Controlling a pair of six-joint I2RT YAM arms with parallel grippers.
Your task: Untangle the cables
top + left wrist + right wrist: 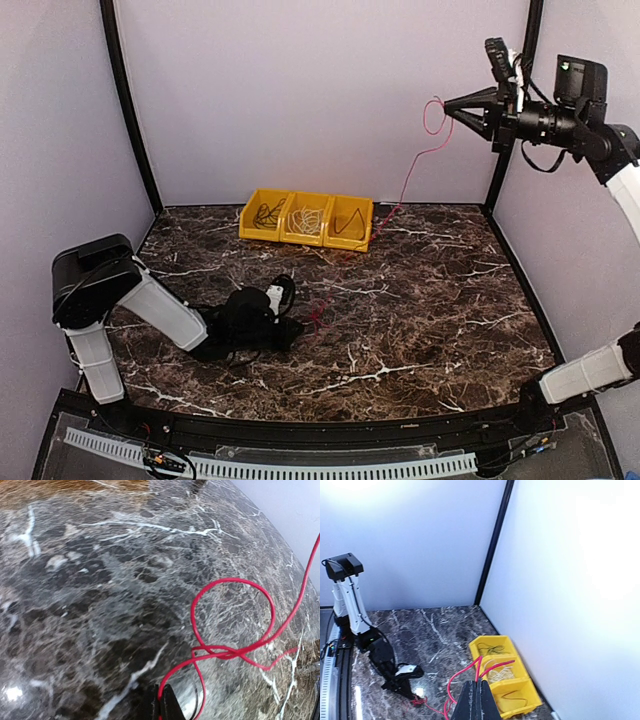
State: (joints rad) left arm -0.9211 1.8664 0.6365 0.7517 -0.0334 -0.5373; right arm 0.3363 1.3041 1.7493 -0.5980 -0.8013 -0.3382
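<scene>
1. At the front left of the worktop (pixel 430 330), the left tool (pixel 298 328) lies low, its tip just above the marble surface.
2. Left tool: jaws together, clamped on the red cable (pixel 233 653). The left wrist view shows the strand entering the pinched tips at the bottom edge.
3. Just ahead of that tool, the red cable forms a round loop lying on the worktop, with strands crossing at the base of the loop.
4. Right tool (pixel 447 103): raised high at the back right, well above the worktop, pointing left.
5. Right tool: jaws together, clamped on another part of what appears to be the same red cable. A small loop hangs at its tips.
6. From the right tool the red cable drops through the air and passes the right end of the yellow bin (pixel 262 237). It then runs across the worktop toward the left tool.
7. Yellow bin: at the back centre of the worktop, three compartments side by side.
8. Left compartment: dark cables (pixel 267 213). Middle compartment: white cables (pixel 306 217). Right compartment: one dark strand (pixel 348 226), exact colour unclear.
</scene>
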